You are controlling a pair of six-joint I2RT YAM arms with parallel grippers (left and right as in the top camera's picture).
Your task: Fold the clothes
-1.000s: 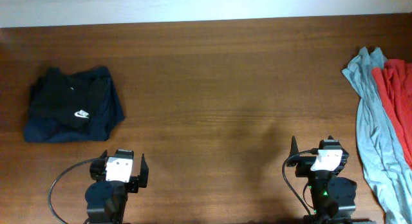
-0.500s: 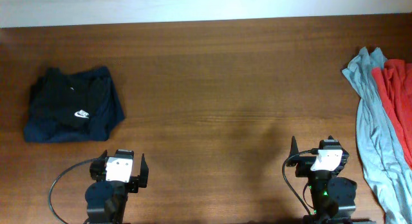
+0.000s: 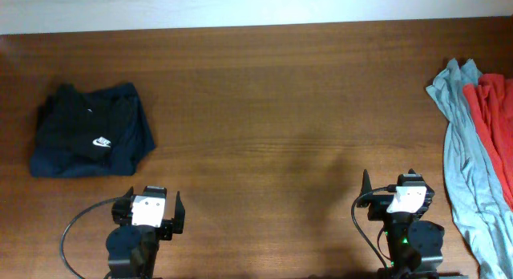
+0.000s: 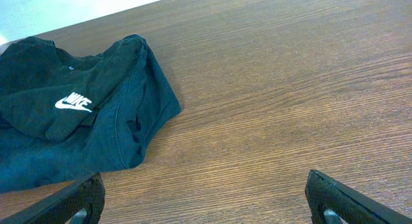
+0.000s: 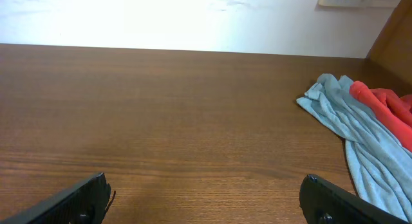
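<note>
A folded black T-shirt with a small white swoosh logo lies at the table's left, on top of a navy garment; the left wrist view shows the same T-shirt and the navy garment. A grey-blue garment and a red one lie crumpled at the right edge, and both the grey-blue garment and the red one appear in the right wrist view. My left gripper and right gripper sit at the front edge, both open and empty, well apart from the clothes.
A brown wooden table runs to a white wall at the back. Black cables loop beside each arm base at the front edge.
</note>
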